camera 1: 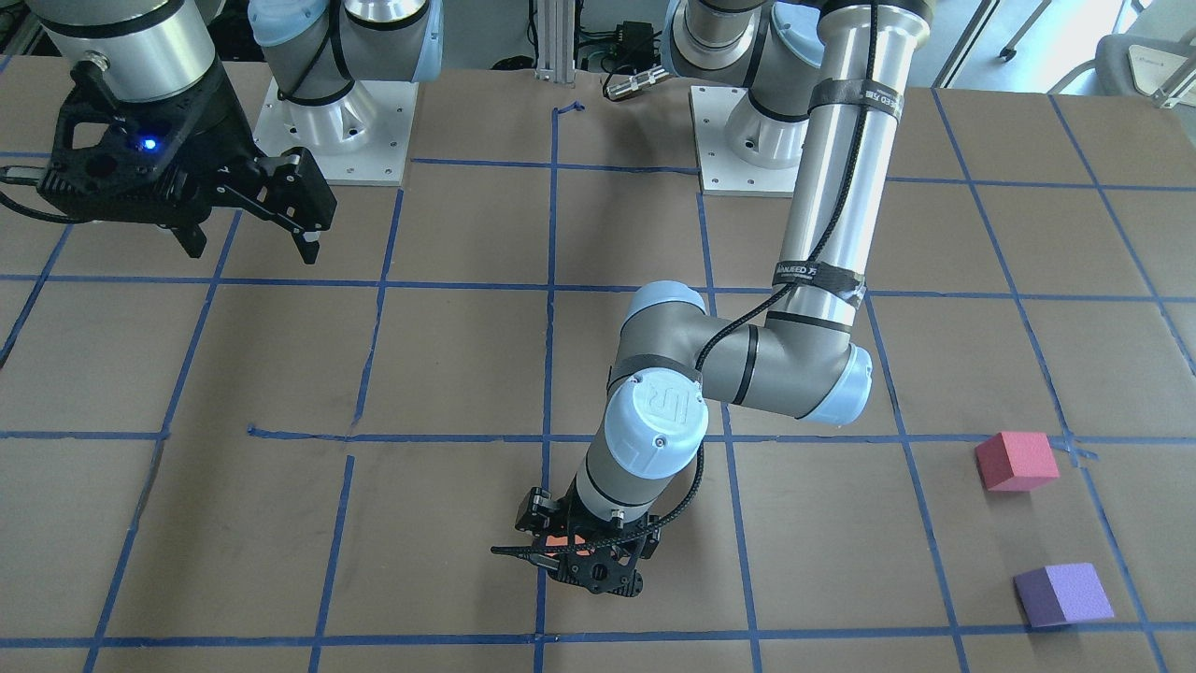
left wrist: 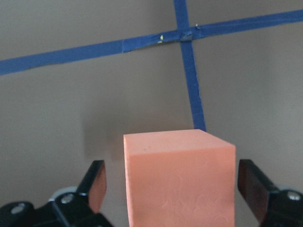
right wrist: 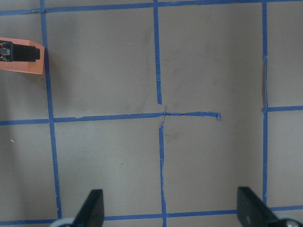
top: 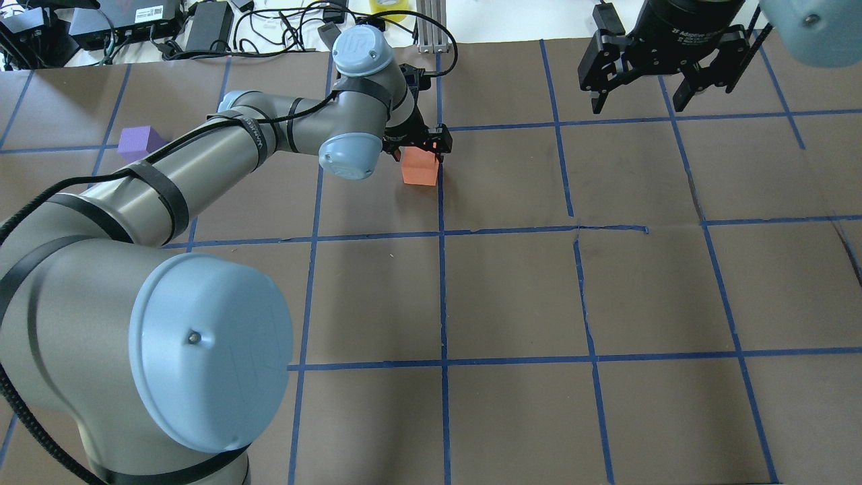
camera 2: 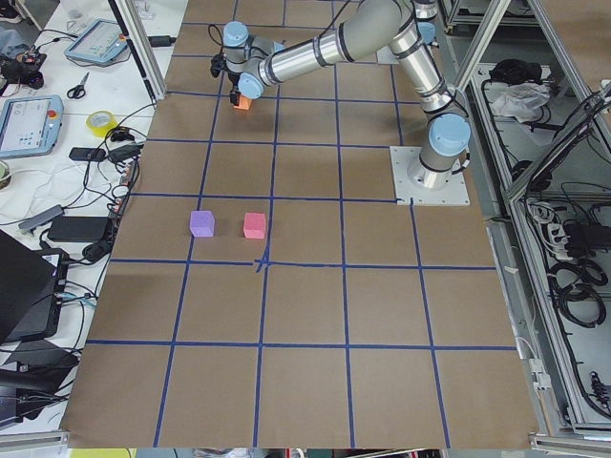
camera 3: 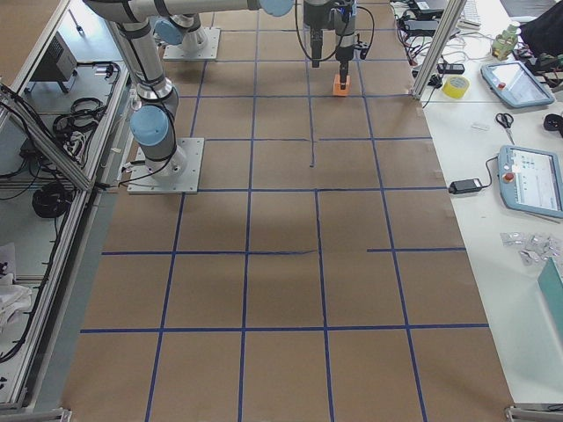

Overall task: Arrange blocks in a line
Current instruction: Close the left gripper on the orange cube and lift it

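We are looking at the brown table (top: 512, 296) with its blue tape grid (top: 443, 283). The left arm (top: 202, 168) is stretching far across it toward the operators' side. The right arm (camera 1: 131, 47) is reaching out over the table.

The left gripper (top: 417, 152) is pointing down over the orange block (top: 419, 171). The left wrist view is giving us what no other view does. Its fingers (left wrist: 97, 187) are standing spread on either side of the cube, with a gap showing on both sides, so nothing is being squeezed. The cube is sitting on the table just beside a tape line.

The right gripper (top: 638, 101) is hovering above the table with its jaws wide apart and nothing between them. Its own camera is catching only a corner of the orange cube, with a dark fingertip lying across it.

The pink-red block (camera 1: 1016, 460) and the purple block (camera 1: 1063, 594) are lying near each other but not touching. They are over on the robot's left, well apart from the orange one.

The front-facing and left side views are showing both. From overhead the left arm is covering the pink-red cube, and only the purple one is peeking out.

From the front the orange cube is nearly swallowed by the gripper, showing just a sliver of colour.
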Controlling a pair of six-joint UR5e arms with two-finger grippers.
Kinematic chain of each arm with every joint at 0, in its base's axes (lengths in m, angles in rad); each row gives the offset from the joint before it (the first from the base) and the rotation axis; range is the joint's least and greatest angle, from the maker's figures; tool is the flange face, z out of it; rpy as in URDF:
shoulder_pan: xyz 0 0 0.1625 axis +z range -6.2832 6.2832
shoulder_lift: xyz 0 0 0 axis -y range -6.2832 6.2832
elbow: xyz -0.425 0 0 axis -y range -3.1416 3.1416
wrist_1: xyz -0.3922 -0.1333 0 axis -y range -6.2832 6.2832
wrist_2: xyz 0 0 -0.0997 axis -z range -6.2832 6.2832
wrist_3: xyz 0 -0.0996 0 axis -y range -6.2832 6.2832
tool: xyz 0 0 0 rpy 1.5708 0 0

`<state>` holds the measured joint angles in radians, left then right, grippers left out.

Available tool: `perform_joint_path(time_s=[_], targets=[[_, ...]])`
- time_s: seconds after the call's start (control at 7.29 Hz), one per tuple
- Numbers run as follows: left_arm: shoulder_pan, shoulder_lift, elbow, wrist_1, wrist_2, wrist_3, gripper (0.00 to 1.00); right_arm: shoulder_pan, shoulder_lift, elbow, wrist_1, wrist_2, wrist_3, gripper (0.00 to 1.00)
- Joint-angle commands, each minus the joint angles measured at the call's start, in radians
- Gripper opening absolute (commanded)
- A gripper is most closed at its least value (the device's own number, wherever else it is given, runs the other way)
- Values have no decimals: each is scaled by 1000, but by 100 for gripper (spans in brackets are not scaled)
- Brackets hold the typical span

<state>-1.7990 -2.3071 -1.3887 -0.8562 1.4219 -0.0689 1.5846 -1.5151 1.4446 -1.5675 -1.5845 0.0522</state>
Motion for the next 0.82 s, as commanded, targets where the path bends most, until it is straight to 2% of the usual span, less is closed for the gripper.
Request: perform_joint_path(time_s=[0.0, 0.14, 0.27, 0.41, 0.69], targets=[[0, 5, -1, 2, 5, 11, 41, 0, 0, 0, -2, -2, 0, 100], [0, 47, 2, -3, 20, 12, 13, 0, 0, 0, 0, -3, 0, 100], [16, 90, -6, -15, 26, 11, 0, 0, -2, 0, 0, -2, 0, 100], [70, 113, -7, -48, 26, 11, 0, 0, -2, 0, 0, -5, 0, 100], [272, 156, -9, -125, 14, 20, 0, 0, -2, 0, -2, -8, 1, 100]])
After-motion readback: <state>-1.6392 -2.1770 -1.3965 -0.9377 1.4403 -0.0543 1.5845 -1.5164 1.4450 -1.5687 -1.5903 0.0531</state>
